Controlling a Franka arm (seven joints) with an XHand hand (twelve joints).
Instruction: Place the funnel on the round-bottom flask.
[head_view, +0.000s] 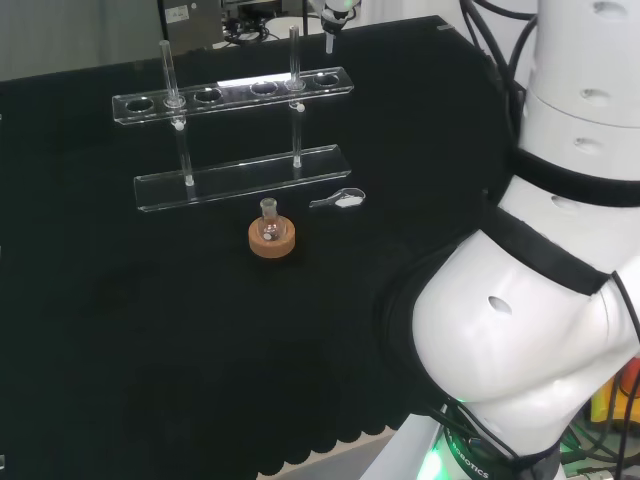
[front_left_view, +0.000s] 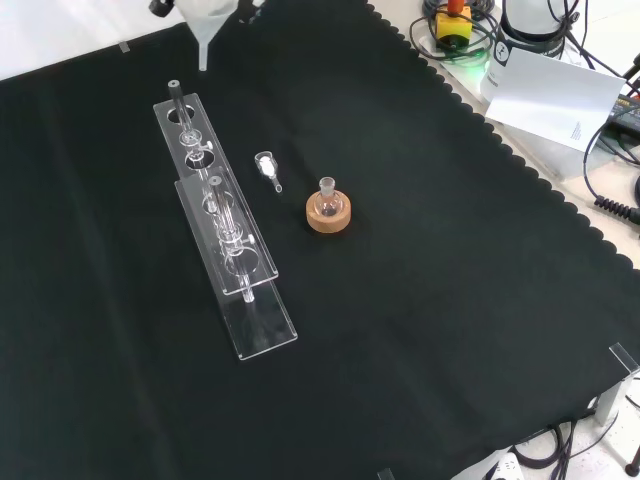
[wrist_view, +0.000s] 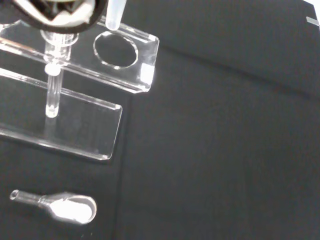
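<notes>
While the round-bottom flask (front_left_view: 327, 199) sits upright in its cork ring stand (front_left_view: 328, 214) near the middle of the black cloth (front_left_view: 420, 300), the funnel (front_left_view: 207, 22) hangs well away from it at the top edge of the front view, its white stem pointing down above the far end of the clear acrylic rack (front_left_view: 222, 225). In the head view the funnel's stem tip (head_view: 329, 42) shows at the top, beyond the right end of the rack (head_view: 232, 95), with the flask (head_view: 269, 222) on its stand (head_view: 271, 239) nearer the camera, in front of the rack's base plate. The hand (wrist_view: 55, 12) appears in the wrist view as a blurred black and white shape, with the funnel's stem (wrist_view: 115, 14) coming down beside it over the rack's end hole (wrist_view: 116, 49); whether its fingers are curled round the funnel or how far they are spread cannot be told. A small clear glass scoop (front_left_view: 267, 166) holding something white lies on the cloth between the rack and the flask in the front view, apart from both. The flask's neck is uncovered. The arm's white links (head_view: 540, 280) stand at the right of the head view.
</notes>
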